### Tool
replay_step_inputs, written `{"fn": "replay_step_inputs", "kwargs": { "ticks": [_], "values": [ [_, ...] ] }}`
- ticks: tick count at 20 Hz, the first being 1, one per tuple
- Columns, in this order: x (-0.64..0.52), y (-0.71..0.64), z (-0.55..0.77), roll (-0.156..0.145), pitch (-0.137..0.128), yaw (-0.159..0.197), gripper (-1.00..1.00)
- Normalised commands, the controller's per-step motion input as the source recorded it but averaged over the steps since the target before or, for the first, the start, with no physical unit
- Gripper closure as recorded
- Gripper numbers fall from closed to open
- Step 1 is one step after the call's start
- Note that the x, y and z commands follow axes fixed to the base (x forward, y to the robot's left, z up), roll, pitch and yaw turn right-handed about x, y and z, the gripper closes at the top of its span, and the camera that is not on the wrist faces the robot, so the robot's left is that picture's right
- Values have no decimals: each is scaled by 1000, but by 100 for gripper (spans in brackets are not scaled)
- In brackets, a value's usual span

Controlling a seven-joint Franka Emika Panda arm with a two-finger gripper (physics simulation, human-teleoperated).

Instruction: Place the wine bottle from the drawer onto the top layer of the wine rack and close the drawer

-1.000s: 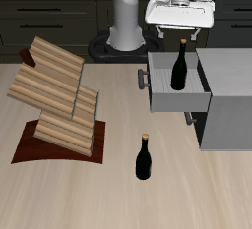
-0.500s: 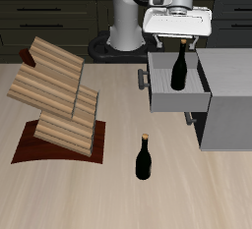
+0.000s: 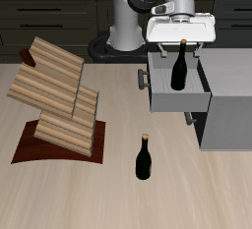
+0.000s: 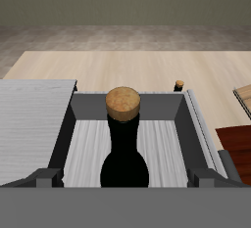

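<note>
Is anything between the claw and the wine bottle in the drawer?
No. In the wrist view only bare space separates the claw from the wine bottle standing in the drawer; fingers are still behind it, apart.

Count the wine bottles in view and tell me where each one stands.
2. One wine bottle stands upright inside the open drawer, in front of the claw. Its twin bottle stands on the table near the front edge, beside the wine rack.

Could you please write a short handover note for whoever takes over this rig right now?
Gripper: open, behind the wine bottle, fingers not yet around it, not gripping.
Wine bottle: upright in the open drawer.
Second bottle: upright on the table near its front edge.
Wine rack: top layer empty.
Done: nothing placed.
Left: grasp, lift, set on top layer, close drawer.
</note>
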Motion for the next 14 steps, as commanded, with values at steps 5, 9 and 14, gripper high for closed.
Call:
{"fn": "replay_step_inputs", "kwargs": {
  "ticks": [5,9,14],
  "values": [
    [146,91,-65,19,22,4,-100],
    [69,3,-7,11,-32,16,-100],
    [136,-60,52,-7,2,-4,-100]
  ]
}}
